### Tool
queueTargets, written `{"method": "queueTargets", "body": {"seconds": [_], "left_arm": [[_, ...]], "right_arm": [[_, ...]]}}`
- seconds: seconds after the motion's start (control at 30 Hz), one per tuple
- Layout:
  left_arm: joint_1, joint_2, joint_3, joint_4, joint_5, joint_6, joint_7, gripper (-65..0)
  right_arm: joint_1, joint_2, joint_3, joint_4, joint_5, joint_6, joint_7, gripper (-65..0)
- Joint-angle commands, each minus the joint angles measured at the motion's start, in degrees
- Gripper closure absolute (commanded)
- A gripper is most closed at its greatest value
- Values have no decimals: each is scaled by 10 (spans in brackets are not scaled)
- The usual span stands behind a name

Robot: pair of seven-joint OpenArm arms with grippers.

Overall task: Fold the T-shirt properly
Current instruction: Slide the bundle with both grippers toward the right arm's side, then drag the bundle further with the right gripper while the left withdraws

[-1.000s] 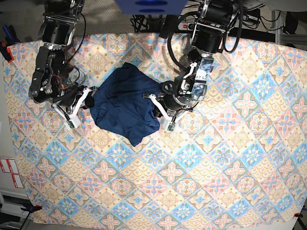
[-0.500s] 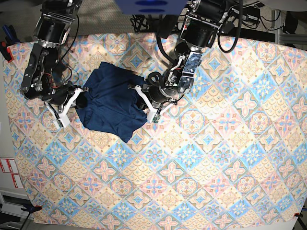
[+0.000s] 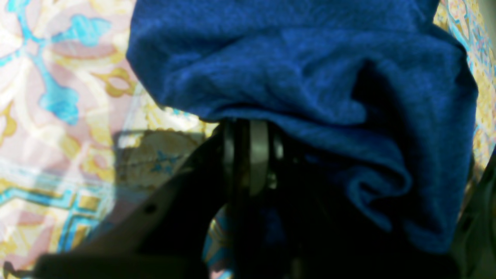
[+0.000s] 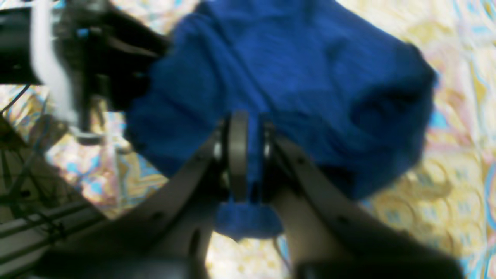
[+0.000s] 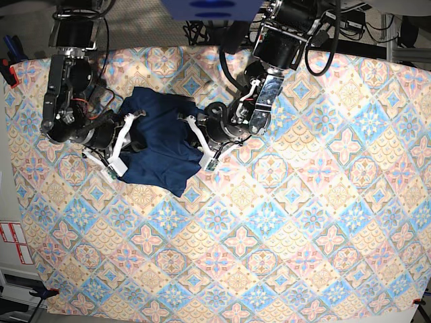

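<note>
The T-shirt [image 5: 158, 145] is a dark navy bundle, bunched on the patterned cloth at the upper left of the base view. My left gripper [image 5: 196, 143] is shut on its right edge. In the left wrist view the fabric [image 3: 310, 77] drapes over the left gripper [image 3: 250, 130], whose jaws pinch a fold. My right gripper [image 5: 126, 139] is shut above the shirt's left part. The right wrist view shows the right gripper [image 4: 250, 131] shut over the T-shirt [image 4: 294, 69], with a bit of cloth poking out below the jaws.
A tile-patterned tablecloth [image 5: 283, 229] covers the whole table. A blue object [image 5: 212, 8] and cables [image 5: 202, 30] sit beyond the far edge. A red clamp [image 5: 7, 70] is at the left edge and white labels [image 5: 13, 242] lie off the lower left.
The left arm has carried the shirt leftward and slightly toward the far edge in the base view. The grippers have come closer together, bunching the shirt narrower. Both grippers are still shut.
</note>
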Motion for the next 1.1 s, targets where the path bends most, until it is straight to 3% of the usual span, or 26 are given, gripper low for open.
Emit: {"method": "queueTargets", "body": {"seconds": [0.0,0.27,0.37,0.5,0.67,0.9,1.07], "left_arm": [[29,-16,12,1,37,8,122,-44],[94,-81,5,201,37,12,121,-31],[121,-95,-34,265,37,12,121,-6],[143,-96,-99,320,37,10,122,-5],[157,-96,-149,356,37,9,123,-5],[153,-97,-162,369,37,8,123,-5],[152,-97,-162,369,37,8,122,-5]], "right_arm": [[5,5,-8,15,9,2,10,-55],[5,5,-77,25,9,2,10,-55],[7,5,-100,20,8,2,13,-55],[14,2,-122,-15,-10,2,16,-55],[38,-37,-171,-95,-69,2,42,-55],[72,-41,-288,-198,-91,2,61,-55],[68,-38,-315,-156,-91,2,61,-52]]}}
